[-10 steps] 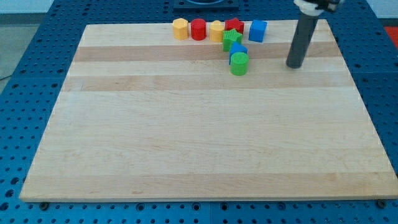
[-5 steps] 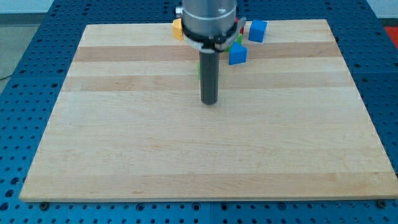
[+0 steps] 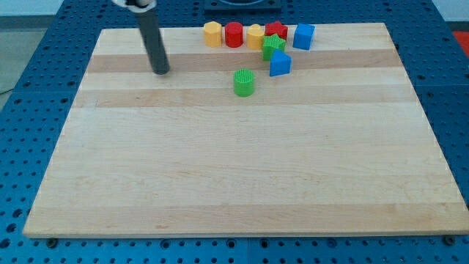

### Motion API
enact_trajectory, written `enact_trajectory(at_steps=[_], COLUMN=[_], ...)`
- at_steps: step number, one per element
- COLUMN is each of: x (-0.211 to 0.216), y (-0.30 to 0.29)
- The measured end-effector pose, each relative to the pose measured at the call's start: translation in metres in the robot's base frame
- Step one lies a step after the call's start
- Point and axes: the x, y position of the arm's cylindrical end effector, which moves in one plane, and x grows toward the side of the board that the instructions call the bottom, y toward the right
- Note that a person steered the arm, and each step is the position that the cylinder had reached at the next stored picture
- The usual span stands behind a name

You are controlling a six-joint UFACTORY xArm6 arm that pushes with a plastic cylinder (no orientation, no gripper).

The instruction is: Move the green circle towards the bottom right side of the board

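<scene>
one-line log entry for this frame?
tip: left of green circle, apart | circle: clear of top cluster, near blue block | goal: not reached

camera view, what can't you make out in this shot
- Arm above the straight dark rod: cut off by the view's top edge. My tip shows, well to the view's left of the green circle block.
- Red block behind the green star-like block: partly hidden, shape unclear.
- Second yellow block: too small to name its shape.
</scene>
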Motion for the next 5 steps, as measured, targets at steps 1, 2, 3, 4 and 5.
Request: enact_trajectory(at_steps=[1, 2, 3, 4, 5], x=[0.0, 0.0, 0.007, 0.034, 0.068], y=[0.0, 0.0, 0.028, 0.094, 0.167])
